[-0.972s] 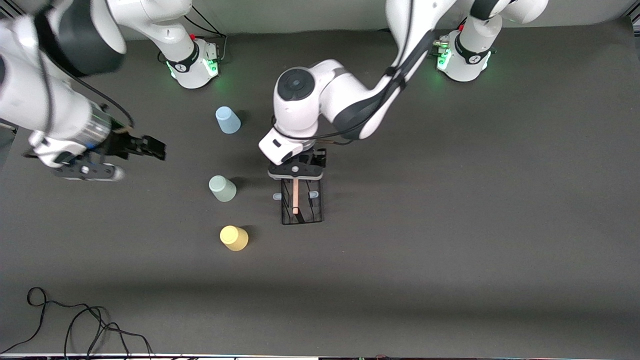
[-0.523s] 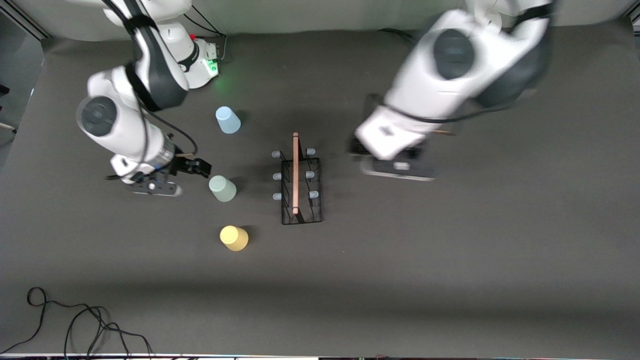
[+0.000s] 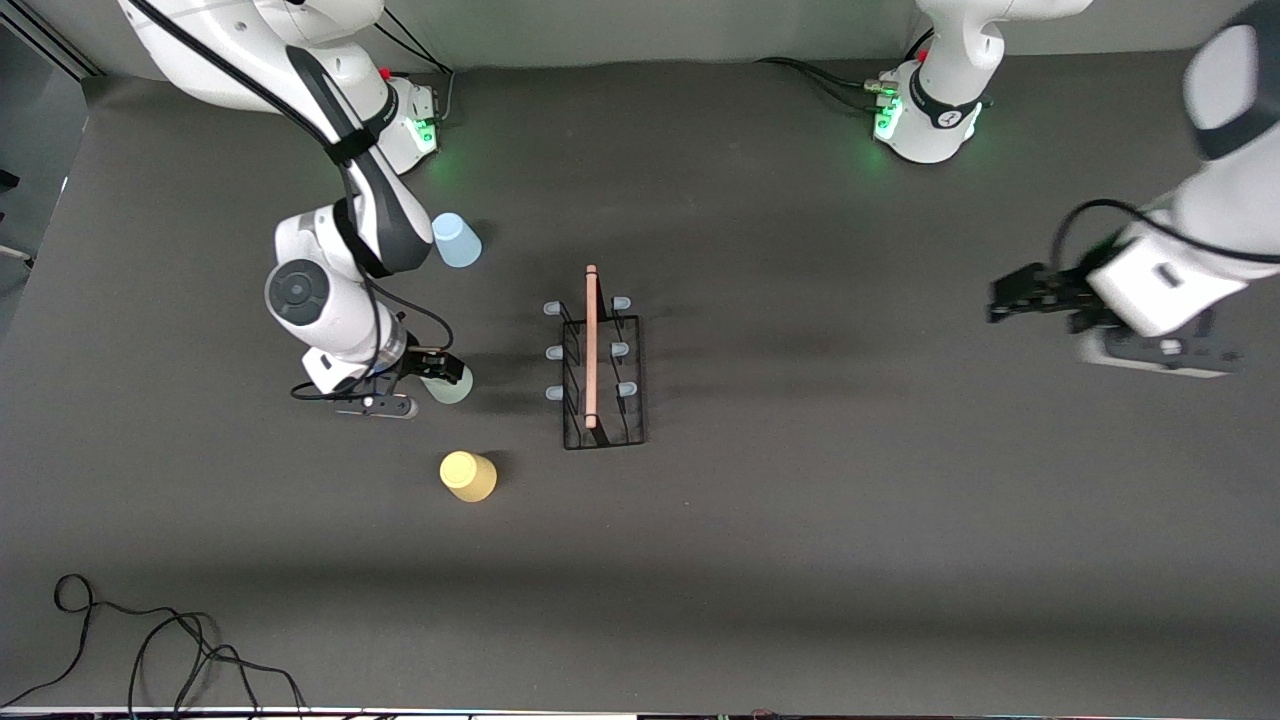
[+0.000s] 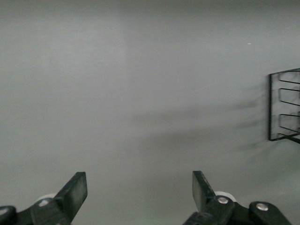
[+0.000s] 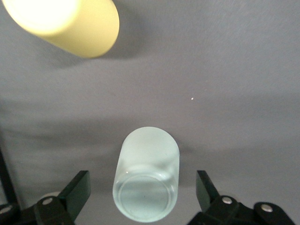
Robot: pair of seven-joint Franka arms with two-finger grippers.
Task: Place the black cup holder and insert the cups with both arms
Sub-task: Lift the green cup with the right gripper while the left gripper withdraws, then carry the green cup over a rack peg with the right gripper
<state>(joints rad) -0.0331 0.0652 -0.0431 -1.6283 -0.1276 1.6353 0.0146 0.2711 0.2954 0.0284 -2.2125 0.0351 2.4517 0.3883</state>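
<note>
Even, diffuse overhead light fills the front view; the dark table (image 3: 800,520) reads matte, without glare, with a broad, faint darker band across its part nearest the camera. Green glow from the arm bases spills onto the mat beside them. The black cup holder (image 3: 600,375) and the yellow cup (image 3: 468,476) throw short, soft shadows. The left arm's forearm and the left gripper (image 3: 1005,298) are smeared by motion blur. In the left wrist view the mat looks washed-out grey, and streaked shadows lie beside the holder. In the right wrist view the yellow cup's end is overexposed, while the pale green cup (image 5: 146,174) stays sharp.
</note>
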